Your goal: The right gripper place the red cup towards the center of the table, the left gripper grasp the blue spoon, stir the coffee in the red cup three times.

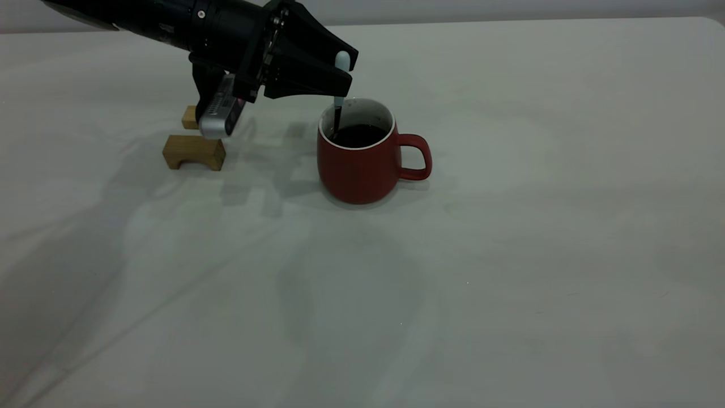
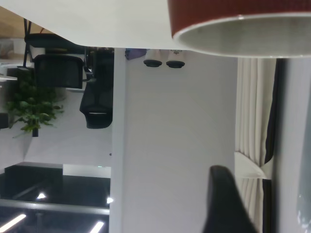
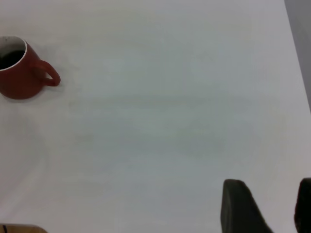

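My left gripper (image 1: pixel 342 76) was open around the pale handle of the blue spoon (image 1: pixel 340 85), its bowl down in the coffee (image 1: pixel 359 135). The red cup (image 1: pixel 362 156) stood mid-table (image 1: pixel 510 255), nearer the far edge. The spoon seemed light, stiff and slick, so a high, firm pinch suited it. My right gripper (image 3: pixel 279 206) hung well apart, fingers spread.

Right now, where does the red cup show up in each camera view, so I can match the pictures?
Exterior view: the red cup stands near the middle, handle pointing right.
Left wrist view: only its rim and part of its wall show, at the top right edge.
Right wrist view: small, at the far left edge.
Shared landmark: the white table.
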You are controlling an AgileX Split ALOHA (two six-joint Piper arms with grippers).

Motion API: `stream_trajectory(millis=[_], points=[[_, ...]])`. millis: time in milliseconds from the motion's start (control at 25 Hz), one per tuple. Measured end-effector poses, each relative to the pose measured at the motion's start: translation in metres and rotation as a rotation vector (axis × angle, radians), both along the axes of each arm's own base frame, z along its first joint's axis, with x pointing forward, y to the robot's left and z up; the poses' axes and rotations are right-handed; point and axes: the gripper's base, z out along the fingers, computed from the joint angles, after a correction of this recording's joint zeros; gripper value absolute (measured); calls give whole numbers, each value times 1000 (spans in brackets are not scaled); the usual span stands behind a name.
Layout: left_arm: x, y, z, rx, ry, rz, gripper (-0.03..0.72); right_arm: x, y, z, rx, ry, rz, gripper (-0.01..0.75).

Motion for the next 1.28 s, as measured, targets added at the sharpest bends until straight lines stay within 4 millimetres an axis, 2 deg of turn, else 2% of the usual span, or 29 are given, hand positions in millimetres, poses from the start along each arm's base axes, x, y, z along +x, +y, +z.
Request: stream_trajectory(millis=[80,160,440,680,960,1080,1200,1280], points=[[1,1,6,15,-41,-26,556,0,0,0,0,0,0,317],[3,2,23,52,-109,-74,572,0,0,0,0,0,0,317],[12,14,129,281,-467,-260,577,0,0,0,0,0,0,317],[-5,32,204,507,-691,-348,577,0,0,0,0,0,0,317],[-50,63,303,847,-951,-393,577,0,0,0,0,0,0,317],[-81,76,349,971,-1062,-366,577,0,0,0,0,0,0,317],[-119,86,393,1049,-1186,-321,577,0,0,0,0,0,0,317],[-145,92,417,1100,-1308,-356,577,0,0,0,0,0,0,317]])
